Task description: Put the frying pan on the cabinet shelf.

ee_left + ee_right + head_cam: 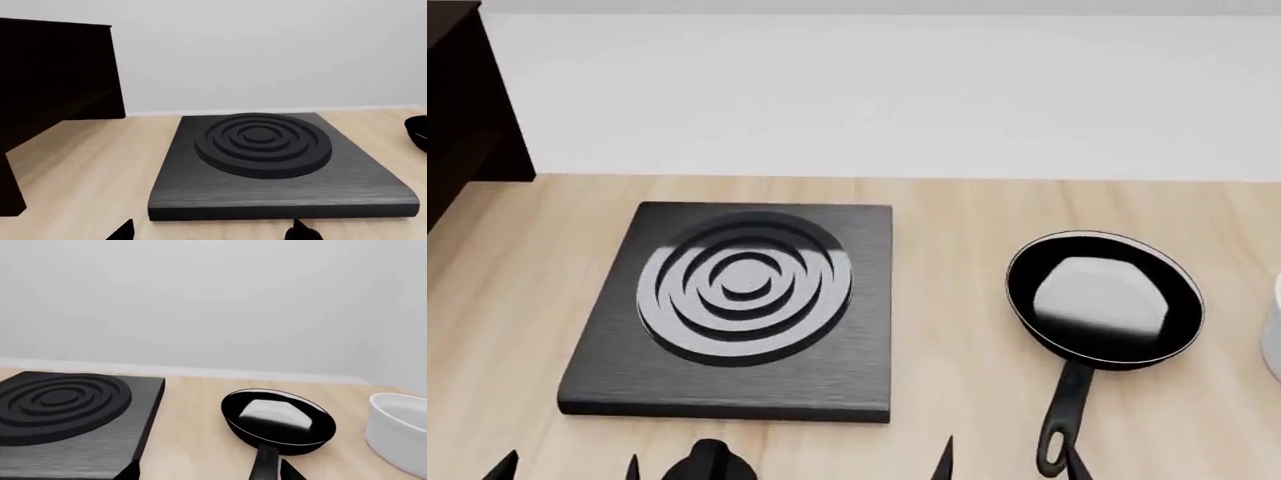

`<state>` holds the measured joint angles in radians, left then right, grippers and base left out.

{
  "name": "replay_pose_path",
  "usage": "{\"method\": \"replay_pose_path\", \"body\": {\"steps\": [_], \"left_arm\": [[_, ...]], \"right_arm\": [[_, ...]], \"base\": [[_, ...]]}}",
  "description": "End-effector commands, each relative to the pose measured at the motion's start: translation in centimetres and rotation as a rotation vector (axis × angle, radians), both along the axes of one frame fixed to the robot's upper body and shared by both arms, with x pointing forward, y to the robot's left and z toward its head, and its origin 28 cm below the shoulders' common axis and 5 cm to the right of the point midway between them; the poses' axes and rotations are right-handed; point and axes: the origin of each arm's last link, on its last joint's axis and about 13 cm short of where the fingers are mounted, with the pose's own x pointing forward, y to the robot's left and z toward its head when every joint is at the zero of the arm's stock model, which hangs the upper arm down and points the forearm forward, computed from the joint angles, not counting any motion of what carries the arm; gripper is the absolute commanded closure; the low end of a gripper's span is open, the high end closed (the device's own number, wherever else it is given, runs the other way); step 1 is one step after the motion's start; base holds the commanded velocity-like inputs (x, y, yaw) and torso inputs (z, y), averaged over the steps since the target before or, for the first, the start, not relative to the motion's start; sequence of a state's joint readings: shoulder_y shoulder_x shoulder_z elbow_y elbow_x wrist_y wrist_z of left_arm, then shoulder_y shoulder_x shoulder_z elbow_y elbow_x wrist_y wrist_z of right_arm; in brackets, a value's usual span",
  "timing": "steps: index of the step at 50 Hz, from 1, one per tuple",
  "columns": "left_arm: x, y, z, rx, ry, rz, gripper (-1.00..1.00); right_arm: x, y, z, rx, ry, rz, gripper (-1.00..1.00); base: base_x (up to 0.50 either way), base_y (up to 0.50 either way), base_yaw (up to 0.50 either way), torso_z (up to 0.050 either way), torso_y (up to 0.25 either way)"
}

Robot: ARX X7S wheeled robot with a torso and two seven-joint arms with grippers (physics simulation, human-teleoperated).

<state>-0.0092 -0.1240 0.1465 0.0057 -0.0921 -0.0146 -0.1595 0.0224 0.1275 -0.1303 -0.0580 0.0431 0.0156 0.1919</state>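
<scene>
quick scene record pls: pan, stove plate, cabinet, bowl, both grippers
pan: upright on the table, right of the stove plate, apart from it; handle toward the robot; unheld
stove plate: flat on the table, nothing on it
cabinet: far left of the stove plate
bowl: white, right of the pan, apart from it
left gripper: open, empty, facing the stove plate
right gripper: open, empty, fingers either side of the pan handle
task: pan not yet on the cabinet

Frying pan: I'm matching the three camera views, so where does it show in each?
Head view: frying pan at right, handle toward the camera.
Left wrist view: only a dark sliver at the right edge.
Right wrist view: lower centre-right.
Shared landmark: the stove plate.
</scene>
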Motion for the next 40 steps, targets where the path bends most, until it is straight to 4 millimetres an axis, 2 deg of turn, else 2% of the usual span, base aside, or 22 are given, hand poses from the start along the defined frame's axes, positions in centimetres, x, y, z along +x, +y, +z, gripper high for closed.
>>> {"method": "replay_pose_path", "body": {"steps": [1, 4, 10, 21, 25, 33, 38, 40], "left_arm": [[0.0, 0.0, 0.3, -0.011, 0.001, 0.001, -1.0], [0.0, 0.1, 1.0, -0.004, -0.015, -0.004, -1.0], [0.1, 0.3, 3.0, -0.026, -0.051, 0.004, -1.0], [0.1, 0.0, 8.1, -0.025, -0.052, -0.029, -1.0], [0.7, 0.0, 9.8, -0.03, -0.048, -0.049, -1.0], [2.6, 0.5, 11.1, -0.06, -0.004, -0.06, -1.0], [3.8, 0.8, 12.3, -0.063, 0.054, -0.023, -1.0], [4.2, 1.0, 12.9, -0.066, 0.017, -0.025, -1.0]], "right_arm": [[-0.1, -0.2, 0.4, -0.033, -0.01, 0.006, -1.0], [0.2, -0.3, 0.2, -0.031, -0.005, 0.006, -1.0], [0.2, -0.5, 1.6, -0.042, -0.009, -0.002, -1.0], [0.3, -0.9, 7.0, -0.053, 0.013, -0.013, -1.0], [0.8, -1.3, 8.2, -0.051, 0.029, -0.028, -1.0], [2.3, -2.1, 9.9, -0.105, 0.116, -0.06, -1.0], [3.8, -2.6, 10.3, -0.084, 0.206, -0.063, -1.0], [4.5, -2.8, 10.5, -0.082, 0.248, -0.065, -1.0]], "base": [[0.0, 0.0, -0.01, 0.0, 0.0], [0.0, 0.0, -0.01, 0.0, 0.0], [0.0, 0.0, -0.01, 0.0, 0.0], [0.0, 0.0, -0.01, 0.0, 0.0], [0.0, 0.0, -0.01, 0.0, 0.0], [0.0, 0.0, -0.01, 0.0, 0.0], [0.0, 0.0, -0.01, 0.0, 0.0], [0.0, 0.0, -0.01, 0.0, 0.0]]}}
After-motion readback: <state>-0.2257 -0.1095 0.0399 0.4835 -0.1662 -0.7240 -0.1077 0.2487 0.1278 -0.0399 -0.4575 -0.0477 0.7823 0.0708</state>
